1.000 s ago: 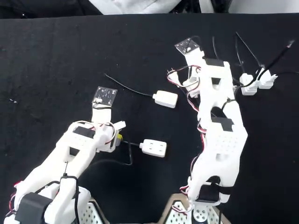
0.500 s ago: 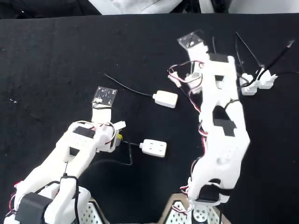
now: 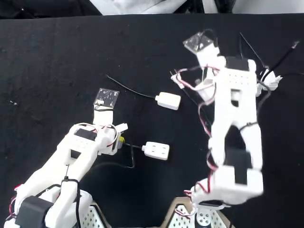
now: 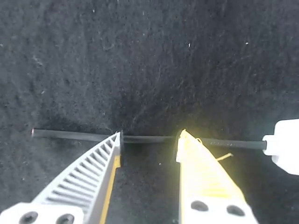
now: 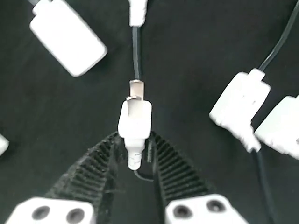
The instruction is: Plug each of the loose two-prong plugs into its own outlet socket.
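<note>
My right gripper [image 5: 135, 148] is shut on the cord end of a white two-prong plug [image 5: 134, 119], whose prongs point away from it. Beyond the plug lie a white outlet socket [image 5: 67, 36] and two more white plug pieces [image 5: 240, 109]. From above, that gripper [image 3: 199, 42] is at the far right of the table, near the white plugs [image 3: 271, 80]. My left gripper [image 4: 149, 135] is open, its fingertips spread along a thin black cable [image 4: 74, 136] that runs to a white socket block [image 4: 286, 145]. In the high view the left gripper [image 3: 106, 98] is left of that socket [image 3: 168, 100].
A second white outlet socket [image 3: 156, 150] lies near the middle of the table between the two arms, on a black cable. Loose black wires [image 3: 251, 50] trail over the black table cover [image 3: 57, 57] at the far right. Another white connector [image 5: 138, 10] lies beyond the held plug.
The right arm has swung to the right and up, carrying its gripper with it. The left arm and both sockets have stayed in place.
</note>
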### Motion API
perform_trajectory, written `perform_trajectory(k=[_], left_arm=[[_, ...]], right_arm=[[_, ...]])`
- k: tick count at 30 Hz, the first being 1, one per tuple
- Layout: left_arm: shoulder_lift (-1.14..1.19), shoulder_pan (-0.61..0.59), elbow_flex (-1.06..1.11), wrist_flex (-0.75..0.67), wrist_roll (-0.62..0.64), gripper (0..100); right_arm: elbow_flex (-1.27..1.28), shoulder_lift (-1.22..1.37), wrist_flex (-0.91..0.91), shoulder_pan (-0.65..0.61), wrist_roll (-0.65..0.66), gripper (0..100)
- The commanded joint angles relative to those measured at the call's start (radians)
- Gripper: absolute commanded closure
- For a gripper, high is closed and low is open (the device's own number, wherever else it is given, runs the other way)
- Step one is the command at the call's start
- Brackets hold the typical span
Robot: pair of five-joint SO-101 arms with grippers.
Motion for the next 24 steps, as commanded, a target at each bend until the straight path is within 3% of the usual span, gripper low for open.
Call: perform_trajectory(k=[1,7,14,18,24], left_arm=[[-0.02,0.001,-0.001,-0.015,0.012,80],[-0.02,0.001,-0.001,-0.015,0.012,80],[-0.02,0.001,-0.001,-0.015,0.012,80],[-0.02,0.001,-0.001,-0.015,0.012,80],[-0.02,0.001,-0.001,-0.015,0.012,80]], right_arm=[[0.127,-0.223,0.008,0.014,0.04,98.8],[0.323,-0.599,0.075,0.009,0.143,98.8],[0.366,-0.966,0.233,0.011,0.247,98.8],[0.46,-1.004,0.285,0.011,0.267,98.8],[0.71,-0.9,0.17,-0.025,0.295,98.8]])
